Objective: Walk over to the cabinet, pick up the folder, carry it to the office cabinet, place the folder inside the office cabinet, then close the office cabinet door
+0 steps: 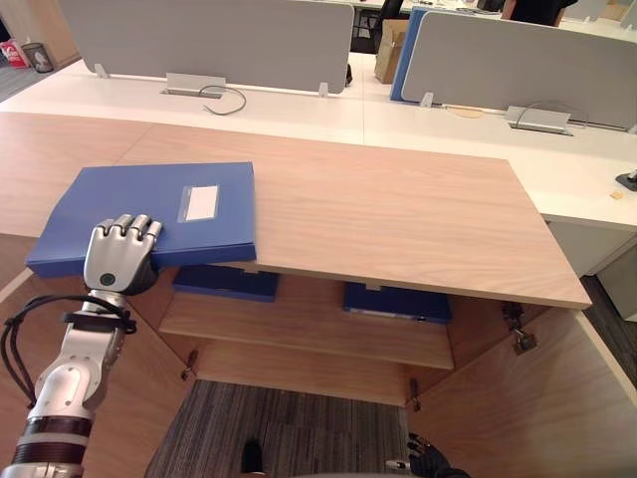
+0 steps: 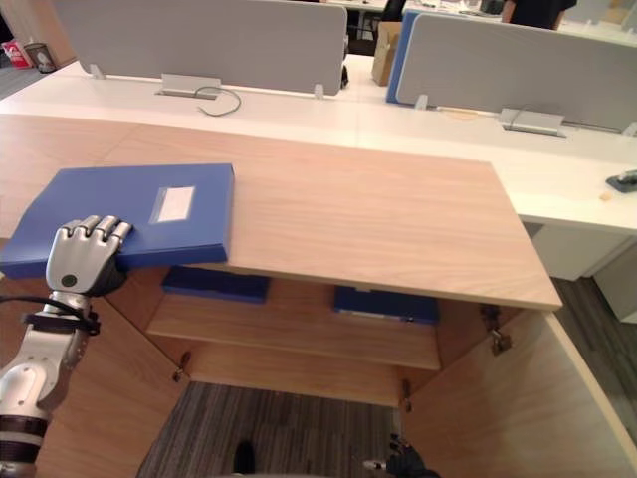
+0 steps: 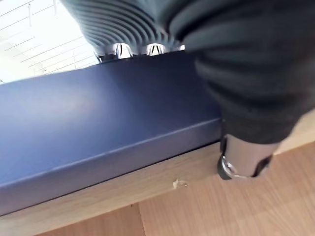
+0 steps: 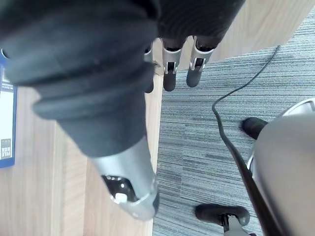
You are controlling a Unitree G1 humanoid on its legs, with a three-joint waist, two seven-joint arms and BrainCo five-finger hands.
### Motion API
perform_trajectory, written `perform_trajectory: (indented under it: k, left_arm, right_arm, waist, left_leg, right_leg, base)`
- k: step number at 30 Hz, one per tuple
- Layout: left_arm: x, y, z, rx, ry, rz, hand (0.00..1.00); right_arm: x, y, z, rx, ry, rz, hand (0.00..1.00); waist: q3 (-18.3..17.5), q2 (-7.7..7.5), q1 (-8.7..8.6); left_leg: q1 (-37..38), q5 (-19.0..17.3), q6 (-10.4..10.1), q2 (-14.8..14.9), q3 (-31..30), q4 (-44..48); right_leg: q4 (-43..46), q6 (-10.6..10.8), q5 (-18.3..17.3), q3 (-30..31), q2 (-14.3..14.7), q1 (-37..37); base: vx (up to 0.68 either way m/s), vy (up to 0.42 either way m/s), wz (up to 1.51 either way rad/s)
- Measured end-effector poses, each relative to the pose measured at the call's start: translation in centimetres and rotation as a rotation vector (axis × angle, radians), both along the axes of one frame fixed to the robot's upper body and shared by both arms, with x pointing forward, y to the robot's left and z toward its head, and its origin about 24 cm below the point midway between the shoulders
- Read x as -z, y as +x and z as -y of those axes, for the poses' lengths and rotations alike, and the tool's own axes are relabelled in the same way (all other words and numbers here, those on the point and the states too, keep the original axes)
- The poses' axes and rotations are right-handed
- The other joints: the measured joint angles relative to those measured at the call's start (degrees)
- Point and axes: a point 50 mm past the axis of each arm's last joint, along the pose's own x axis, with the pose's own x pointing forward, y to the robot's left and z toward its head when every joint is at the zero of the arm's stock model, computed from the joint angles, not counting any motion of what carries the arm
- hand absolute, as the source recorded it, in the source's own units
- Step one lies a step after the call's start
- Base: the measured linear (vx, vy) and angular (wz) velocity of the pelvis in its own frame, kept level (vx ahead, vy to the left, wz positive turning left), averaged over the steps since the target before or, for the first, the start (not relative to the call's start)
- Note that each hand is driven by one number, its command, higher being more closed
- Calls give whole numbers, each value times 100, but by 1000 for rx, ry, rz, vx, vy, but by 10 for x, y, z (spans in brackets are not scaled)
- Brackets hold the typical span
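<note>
Where the folder (image 1: 149, 211) overhangs the cabinet (image 1: 398, 219) edge, left hand (image 1: 119, 261) grips it.

The left arm (image 1: 65, 388) rises from the lower left, wrist straight, and the left hand (image 1: 121, 257) lies back-up with fingers (image 1: 129, 231) curled over the near edge of the folder (image 1: 149, 204), thumb (image 3: 241, 162) beneath it. The right hand (image 1: 430, 462) hangs low by the side, fingers (image 4: 170, 73) loosely straight, pointing down
</note>
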Motion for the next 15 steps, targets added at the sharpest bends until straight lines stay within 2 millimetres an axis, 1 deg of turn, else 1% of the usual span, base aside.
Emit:
perform_trajectory:
  k: [2,3,4,5,6,7,8,9,10,11,12,14,15]
  left_arm:
    - [-5,-5,20,62,-50,52,100]
    - [-8,-12,43,130,-124,99,100]
    - [-10,-19,61,190,-215,128,100]
    - [-10,-21,67,208,-246,135,100]
    - [-11,-31,89,289,-358,150,100]
    - [-14,-42,108,386,-513,170,100]
    - [-17,-47,116,434,-584,180,100]
    - [-23,-55,129,533,-760,192,100]
    - [-28,-60,135,595,-874,198,100]
    - [-31,-62,138,684,-1055,180,100]
    - [-33,-62,138,711,-1113,179,100]
    - [-32,-63,131,853,-1443,114,100]
    - [-31,-63,129,883,-1518,100,100]
  right_arm:
    - [0,0,0,1,1,0,0]
    - [0,0,-2,2,5,-3,0]
    - [1,0,-3,6,9,-5,0]
    - [1,0,-4,7,11,-6,0]
    - [2,-1,-8,11,20,-10,0]
    - [3,-4,-11,16,29,-17,0]
    - [3,-5,-12,18,33,-22,0]
    - [4,-8,-13,32,42,-30,0]
    - [4,-11,-12,60,51,-34,0]
    - [4,-13,-9,109,62,-32,0]
    - [4,-14,-8,129,66,-31,0]
    - [5,-15,-5,187,72,-29,0]
    - [4,-15,-5,195,72,-27,0]
  waist:
    - [-5,0,-2]
    - [-7,2,-7]
    - [-4,5,-7]
    - [-3,5,-7]
    - [-1,8,-20]
    - [2,15,-28]
    - [3,19,-28]
    - [-6,43,-28]
    - [-28,76,-35]
    - [-58,131,-46]
    - [-49,155,-51]
    - [-63,210,-61]
    - [-57,213,-61]
  left_leg:
    - [-6,1,0,-5,-1,1]
    - [-25,2,0,-6,-1,1]
    - [-33,2,0,-9,0,1]
    - [-35,2,0,-9,1,2]
    - [-37,2,0,-8,14,2]
    - [-41,2,0,-2,37,2]
    - [-42,2,0,2,54,3]
    - [-50,3,1,12,82,3]
    - [-79,6,4,15,92,3]
    - [-129,22,18,18,99,3]
    - [-129,25,21,18,109,4]
    - [-113,25,24,13,160,4]
    - [-116,27,28,13,170,4]
  right_leg:
    - [9,1,1,1,-10,-7]
    - [41,4,3,2,-16,-28]
    - [57,4,3,7,-22,-39]
    - [61,4,3,9,-23,-43]
    - [73,4,3,30,-26,-49]
    - [93,3,3,60,-26,-54]
    - [107,3,2,83,-26,-68]
    - [141,0,1,124,-28,-121]
    - [171,-3,-1,138,-32,-161]
    - [205,-3,-1,149,-40,-230]
    - [223,-3,-1,159,-46,-241]
    - [279,-3,-2,217,-75,-287]
    - [294,-3,-2,230,-81,-308]
  base:
    - [0,0,0]
    - [0,0,0]
    - [0,0,0]
    - [0,5,-3]
    - [4,3,-7]
    - [4,3,-9]
    - [1,-1,-12]
    - [-12,0,-11]
    - [-20,6,-10]
    - [-18,6,-6]
    - [-21,16,-9]
    - [-28,19,-11]
    - [-31,18,-10]
